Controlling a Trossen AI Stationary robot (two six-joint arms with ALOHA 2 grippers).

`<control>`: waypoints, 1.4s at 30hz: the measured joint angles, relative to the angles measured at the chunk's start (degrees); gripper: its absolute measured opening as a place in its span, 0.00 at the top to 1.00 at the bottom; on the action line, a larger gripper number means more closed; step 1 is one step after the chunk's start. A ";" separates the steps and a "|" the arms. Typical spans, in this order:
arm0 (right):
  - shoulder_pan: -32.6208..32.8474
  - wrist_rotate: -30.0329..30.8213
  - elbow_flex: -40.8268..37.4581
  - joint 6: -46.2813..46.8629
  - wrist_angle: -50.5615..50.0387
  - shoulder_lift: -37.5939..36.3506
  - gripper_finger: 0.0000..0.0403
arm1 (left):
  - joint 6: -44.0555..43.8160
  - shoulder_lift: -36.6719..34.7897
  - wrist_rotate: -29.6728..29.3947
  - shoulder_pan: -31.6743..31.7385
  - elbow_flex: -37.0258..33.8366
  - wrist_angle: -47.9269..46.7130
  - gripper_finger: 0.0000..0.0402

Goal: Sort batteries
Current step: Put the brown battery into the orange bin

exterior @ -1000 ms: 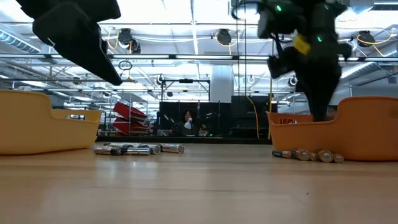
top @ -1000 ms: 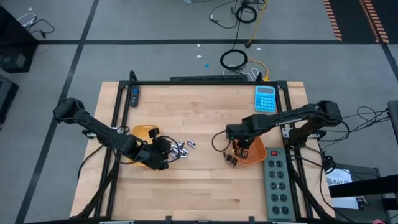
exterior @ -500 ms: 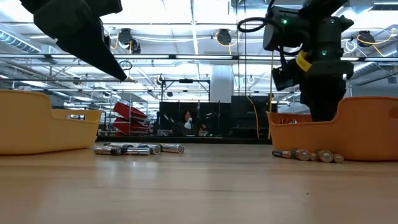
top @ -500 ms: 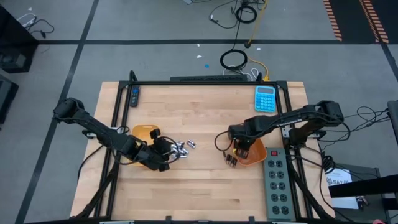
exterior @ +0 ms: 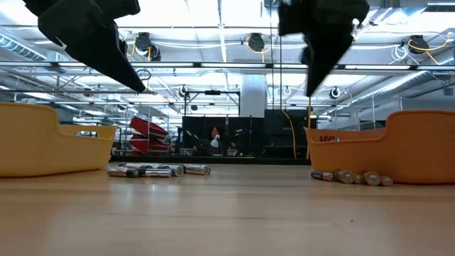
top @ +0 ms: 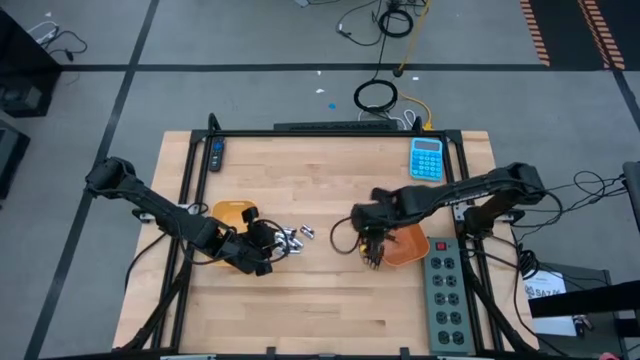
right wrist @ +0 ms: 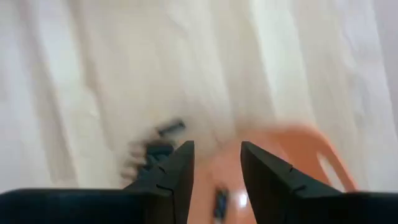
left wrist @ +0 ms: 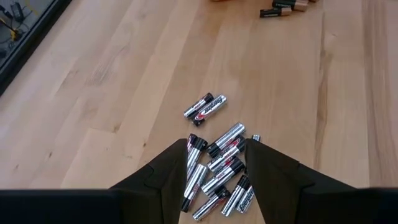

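Left wrist view only: labels on silvery batteries

Motion blur smears the dark batteries, perhaps four, uncountable.

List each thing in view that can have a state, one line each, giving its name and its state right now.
Left gripper: open, empty, over the silver batteries.
Right gripper: open, empty, above the right tray's edge.
Silver batteries: loose pile on the table, one pair lying apart.
Dark batteries: lying on the table beside the right tray.
Left tray: upright.
Right tray: upright.
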 joint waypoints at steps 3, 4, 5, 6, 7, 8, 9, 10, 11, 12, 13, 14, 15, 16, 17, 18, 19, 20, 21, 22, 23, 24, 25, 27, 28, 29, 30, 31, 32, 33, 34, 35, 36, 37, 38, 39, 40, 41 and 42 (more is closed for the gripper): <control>2.07 -1.47 2.94 -5.45 2.84 4.18 0.63 | 0.01 0.00 0.02 -0.09 0.00 -0.02 0.58; 2.49 -2.38 3.89 -6.99 3.01 5.81 0.60 | -0.01 0.00 0.02 -0.18 0.00 -0.02 0.58; 2.83 -2.93 4.80 -8.07 2.95 7.64 0.57 | -0.01 0.00 -0.01 -0.36 0.00 -0.02 0.58; 3.04 -3.27 5.71 -8.77 2.67 9.35 0.53 | -0.01 0.00 0.01 -0.52 0.00 -0.03 0.58; 3.12 -3.30 6.58 -9.15 2.39 10.92 0.50 | 0.03 0.00 0.02 -0.68 0.00 -0.02 0.58; 3.07 -3.35 7.37 -9.29 1.94 12.49 0.45 | 0.03 0.00 0.02 -0.84 0.00 -0.03 0.58; 2.96 -3.30 8.10 -9.39 1.21 13.85 0.41 | 0.00 0.00 0.02 -1.02 0.00 -0.07 0.58; 2.89 -3.35 8.55 -9.67 0.47 15.18 0.37 | -0.01 0.00 0.02 -1.18 0.00 -0.05 0.58; 2.74 -3.29 8.93 -10.32 -0.25 16.58 0.33 | -0.04 0.00 0.02 -1.28 0.00 -0.11 0.58; 2.56 -3.26 9.13 -11.00 -0.99 17.88 0.30 | -0.04 0.00 0.02 -1.47 0.00 -0.09 0.58; 2.47 -3.22 9.39 -11.44 -2.57 19.14 0.27 | -0.04 0.00 0.02 -1.57 0.00 -0.08 0.58; 2.25 -3.17 9.65 -11.77 -4.31 20.35 0.24 | -0.05 0.00 0.02 -1.70 0.00 -0.13 0.58; 2.06 -3.13 9.92 -12.03 -5.76 21.39 0.23 | -0.06 0.00 0.02 -1.84 0.00 -0.10 0.58; 1.88 -3.17 10.20 -12.08 -6.92 22.28 0.21 | -0.06 0.00 0.02 -1.94 0.00 -0.08 0.58; 1.74 -3.31 10.36 -12.07 -7.57 22.89 0.21 | -0.06 0.00 0.02 -1.96 0.00 -0.09 0.58; 1.70 -3.56 10.37 -12.07 -7.74 23.35 0.20 | -0.07 0.00 0.02 -1.97 0.00 -0.07 0.58; 1.67 -4.33 10.37 -12.26 -7.66 23.68 0.20 | -0.07 0.00 0.02 -1.96 0.00 -0.09 0.58; 1.68 -4.83 10.37 -12.53 -7.32 23.98 0.20 | -0.08 0.00 0.02 -1.95 0.00 -0.07 0.58; 1.70 -4.80 10.41 -12.76 -6.92 24.24 0.21 | -0.08 0.00 0.02 -1.95 0.00 -0.09 0.58; 1.72 -4.87 10.41 -12.99 -6.80 24.38 0.21 | -0.08 0.00 0.02 -1.93 0.00 -0.07 0.58; 1.74 -4.73 10.41 -13.16 -6.76 24.61 0.21 | -0.08 0.00 0.02 -1.92 0.00 -0.08 0.58; 1.74 -4.62 10.41 -13.31 -6.53 24.88 0.21 | -0.10 0.00 0.02 -1.92 0.00 -0.09 0.58; 1.76 -4.62 10.41 -13.47 -6.29 25.05 0.21 | -0.10 0.00 0.02 -1.92 0.00 -0.06 0.58; 1.73 -4.55 10.41 -13.77 -5.86 25.72 0.21 | -0.12 0.00 0.02 -1.92 0.00 -0.11 0.58; 1.77 -4.50 10.41 -13.92 -5.29 25.94 0.21 | -0.12 0.00 0.02 -1.92 0.00 -0.08 0.58; 1.83 -4.48 10.41 -13.94 -4.96 26.02 0.21 | -0.12 0.00 0.04 -1.92 0.00 -0.09 0.58; 1.85 -4.46 10.41 -14.03 -4.95 26.02 0.21 | -0.12 0.00 0.02 -1.92 0.00 -0.11 0.58; 1.89 -4.46 10.41 -14.09 -4.91 26.02 0.21 | -0.12 0.00 0.03 -1.93 0.00 -0.09 0.58; 1.90 -4.46 10.41 -14.09 -4.85 26.02 0.21 | -0.12 0.00 0.03 -1.92 0.00 -0.18 0.58; 1.90 -4.46 10.41 -14.09 -4.95 26.10 0.21 | -0.12 0.00 0.04 -1.92 0.00 -0.24 0.58; 1.90 -4.46 10.41 -14.09 -5.10 26.17 0.21 | -0.12 0.00 0.02 -1.92 0.00 -0.19 0.58; 1.90 -4.46 10.41 -14.11 -5.02 26.23 0.21 | -0.12 0.00 0.04 -1.92 0.00 -0.13 0.58; 1.90 -4.46 10.41 -14.13 -4.70 26.36 0.21 | -0.12 0.00 0.04 -1.92 0.00 -0.17 0.58; 1.90 -4.48 10.41 -14.25 -4.53 26.44 0.21 | -0.12 0.00 0.04 -1.92 0.00 -0.20 0.58; 1.90 -4.48 10.41 -14.33 -4.69 26.53 0.21 | -0.12 0.02 0.04 -1.93 0.00 -0.13 0.58; 1.90 -4.48 10.41 -14.35 -4.85 26.76 0.21 | -0.12 0.02 0.04 -1.93 0.00 -0.13 0.58; 1.90 -4.46 10.41 -14.35 -4.75 27.00 0.21 | -0.13 0.02 0.03 -1.94 0.00 -0.15 0.58; 1.90 -4.48 10.41 -14.35 -4.89 27.13 0.21 | -0.13 0.02 0.04 -1.93 0.00 -0.13 0.58; 1.91 -4.48 10.33 -14.34 -5.15 27.18 0.21 | -0.13 0.02 0.04 -1.93 0.00 -0.13 0.58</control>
